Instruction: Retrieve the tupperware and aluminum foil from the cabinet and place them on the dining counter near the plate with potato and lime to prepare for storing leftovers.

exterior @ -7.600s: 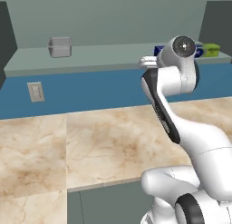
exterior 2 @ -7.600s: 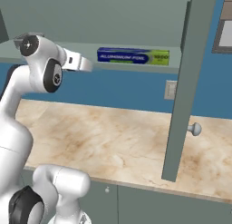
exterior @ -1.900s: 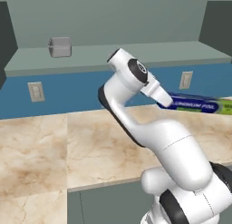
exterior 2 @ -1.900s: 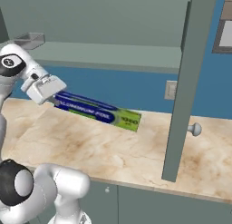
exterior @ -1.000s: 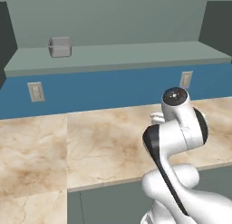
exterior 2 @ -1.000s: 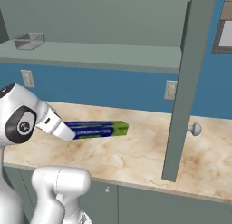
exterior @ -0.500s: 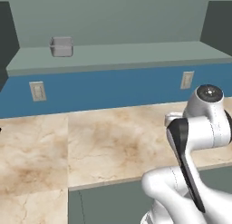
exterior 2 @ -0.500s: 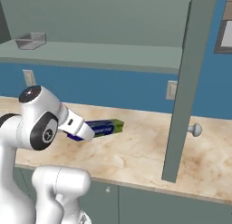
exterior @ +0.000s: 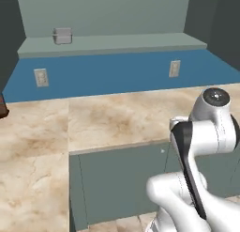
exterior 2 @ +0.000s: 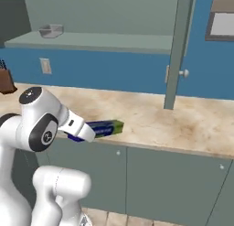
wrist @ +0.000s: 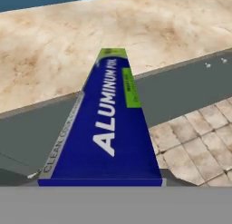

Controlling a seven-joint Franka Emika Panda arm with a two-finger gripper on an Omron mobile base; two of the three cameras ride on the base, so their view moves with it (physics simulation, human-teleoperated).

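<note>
- Base has backed off the wall counter (exterior 2: pixel 151 124); both base views now take in the base cabinets.
- Gripper (exterior 2: pixel 84 132) stays clamped on the foil (exterior 2: pixel 104 127), carried off the counter edge.
- Tupperware (exterior: pixel 62 35) still on the cabinet shelf (exterior: pixel 117 43).
- 1 of 2 items out; the trip to the dining counter looks to be next.

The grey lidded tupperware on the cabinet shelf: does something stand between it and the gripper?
Nothing blocks it, but the gripper is holding the long dark-blue aluminum foil carton, so the small translucent grey tupperware must wait.
</note>
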